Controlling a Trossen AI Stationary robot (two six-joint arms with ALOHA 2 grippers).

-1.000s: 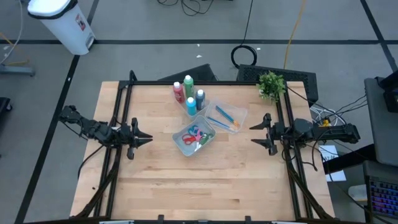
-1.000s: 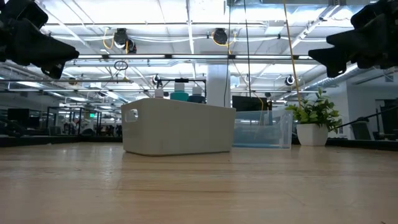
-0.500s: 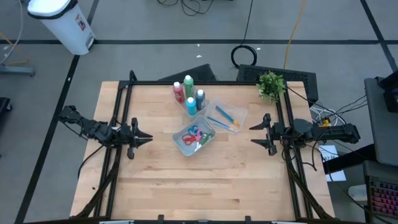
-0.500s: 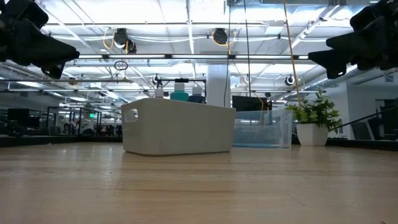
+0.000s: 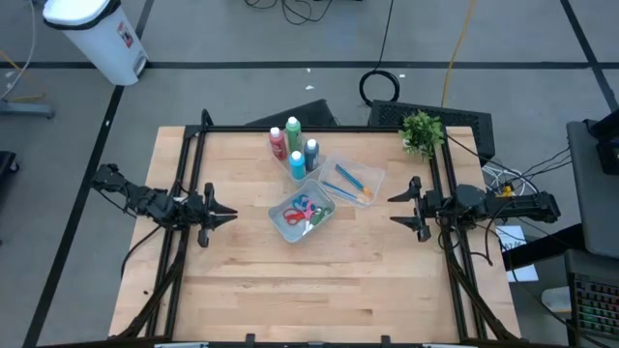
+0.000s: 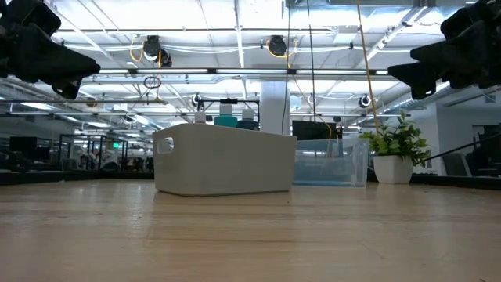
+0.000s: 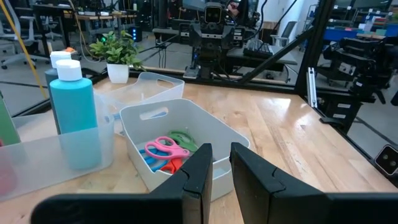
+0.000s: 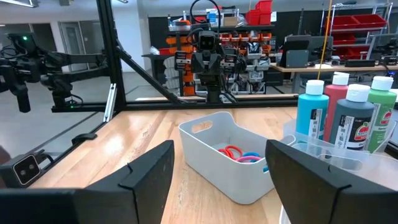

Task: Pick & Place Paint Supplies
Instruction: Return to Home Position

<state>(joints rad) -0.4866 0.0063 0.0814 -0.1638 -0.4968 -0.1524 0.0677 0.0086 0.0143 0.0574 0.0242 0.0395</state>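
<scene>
Left gripper (image 5: 230, 215): over the table's (image 5: 290, 280) left edge, pointing inward; jaws narrow, a slit between the fingers, nothing in it

Bottles, all white-capped, standing upright and close together in the bottle tub (image 7: 43, 165), a clear one left of table centre, far side:
- red bottle (image 5: 278, 143), leftmost
- green bottle (image 5: 293, 131), farthest back
- light blue bottle (image 5: 297, 164), nearest the scissors tub
- grey bottle (image 8: 350, 124), between light blue and green in the right wrist view
- the grey and the green each carry a paper label with red and dark print; the writing is too small to read

Scissors (image 7: 165, 149): a heap in the scissors tub (image 8: 208, 165) at table centre, just beside the bottle tub; pink handles on top, with green, blue and red showing around them

Brushes (image 5: 350, 184): thin, blue, orange-tipped, lying flat in the brush tub (image 5: 379, 176), just right of the other two

Right gripper (image 5: 392, 208): over the right edge, pointing inward; jaws wide, empty

Plant (image 5: 421, 130): far right corner, well apart from the tubs
</scene>
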